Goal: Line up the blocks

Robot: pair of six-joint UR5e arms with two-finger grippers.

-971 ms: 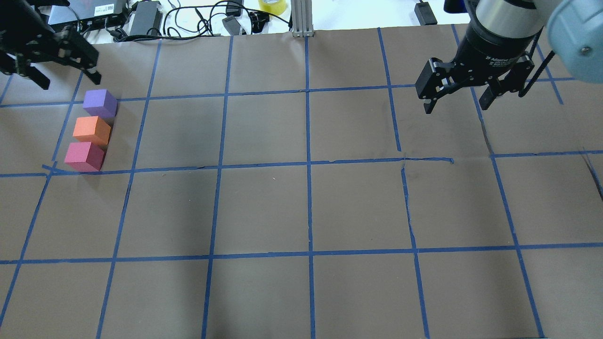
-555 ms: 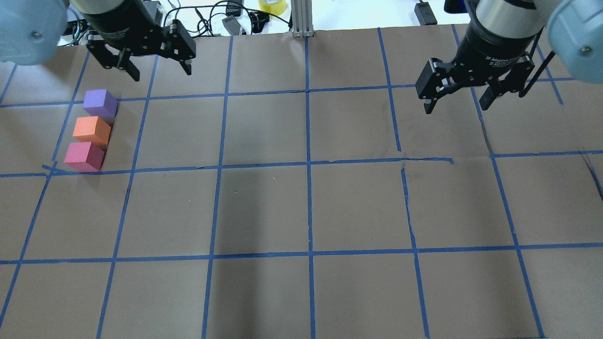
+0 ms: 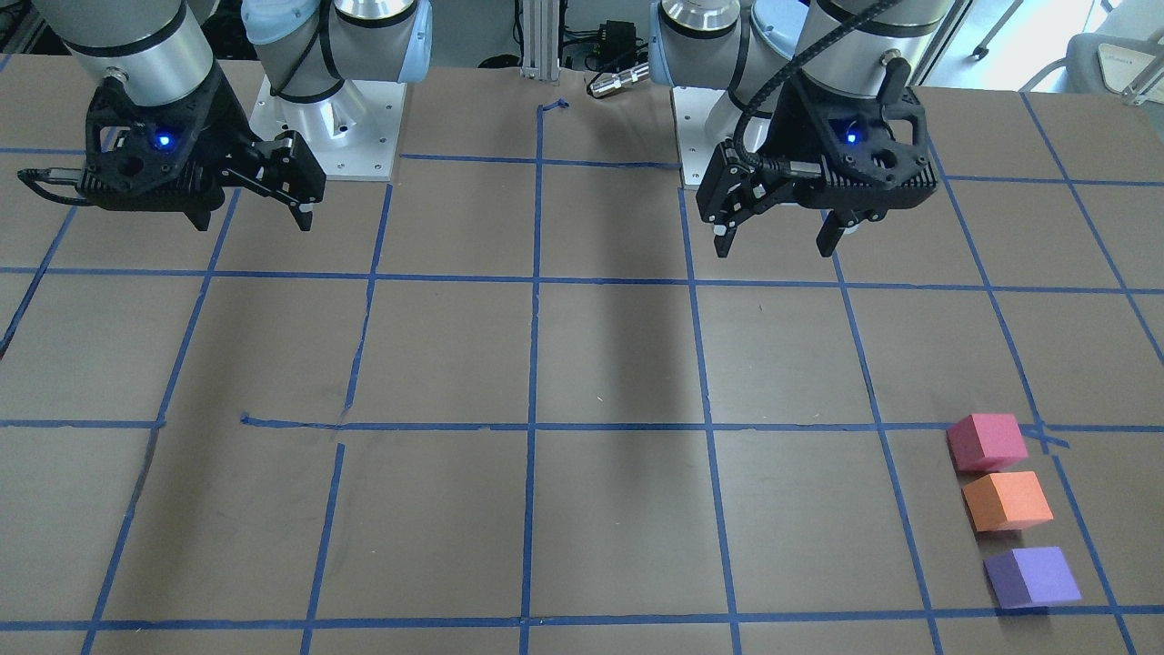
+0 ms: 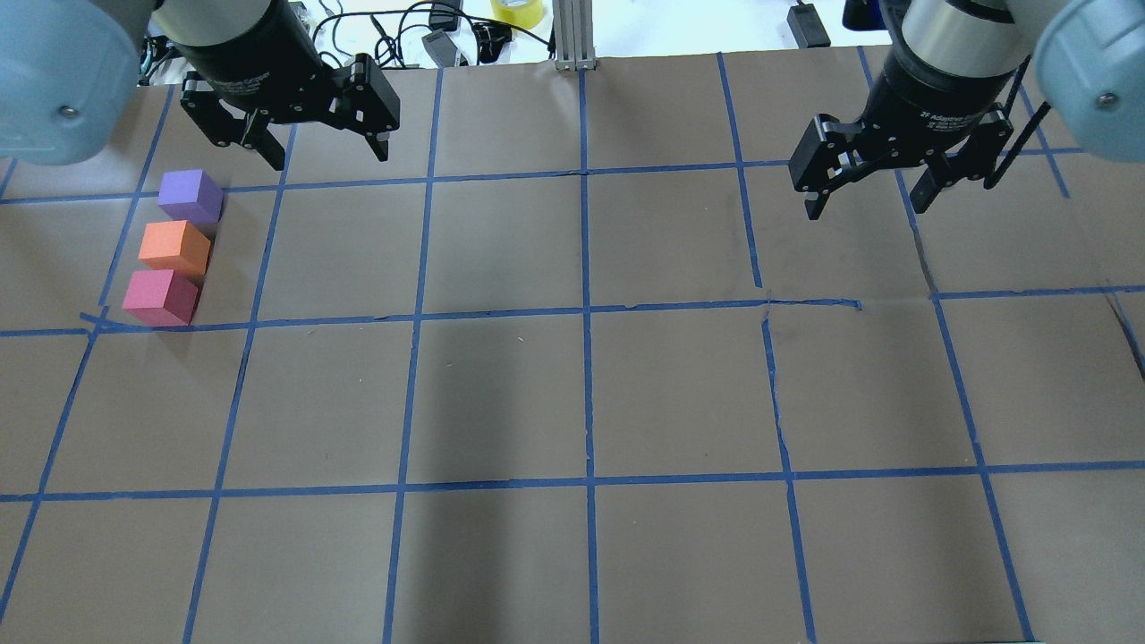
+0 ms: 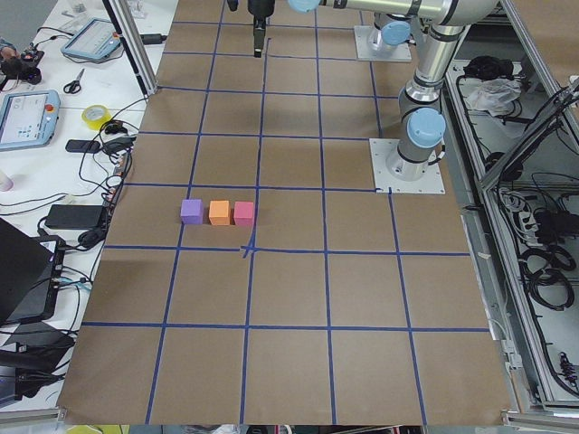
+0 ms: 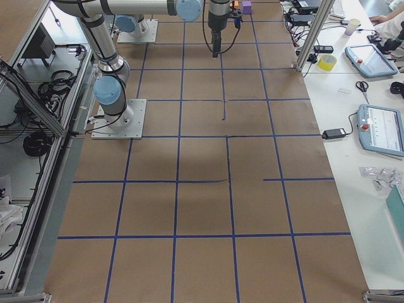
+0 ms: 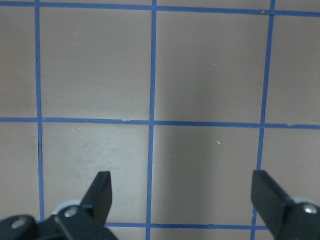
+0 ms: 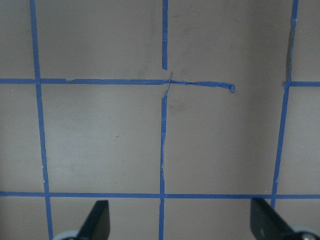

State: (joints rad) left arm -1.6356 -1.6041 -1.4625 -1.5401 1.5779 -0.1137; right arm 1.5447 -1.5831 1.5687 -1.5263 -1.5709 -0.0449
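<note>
Already the three blocks sit in a short straight row: the purple block [image 4: 190,195], the orange block [image 4: 174,247] and the pinkish-red block [image 4: 160,297]. They lie side by side with little or no gap on the brown-papered table [image 4: 680,394], well out to the side of the left gripper [image 4: 329,156] and clear across the grid from the right gripper [image 4: 866,207]. Over the last second only the left gripper has changed: it has swung away from the spot beside the purple block toward the table's middle. It now hangs with its fingers [image 7: 100,192] spread wide and nothing between them, only blue tape lines [image 7: 152,75] beneath them in its wrist view. The blocks have not shifted in that time, and the right gripper has kept its place, its fingers [image 8: 97,215] likewise parted and empty. I judge that the line is made and the left arm is retreating, so little or nothing remains to do. Of writing, nothing is legible.
</note>
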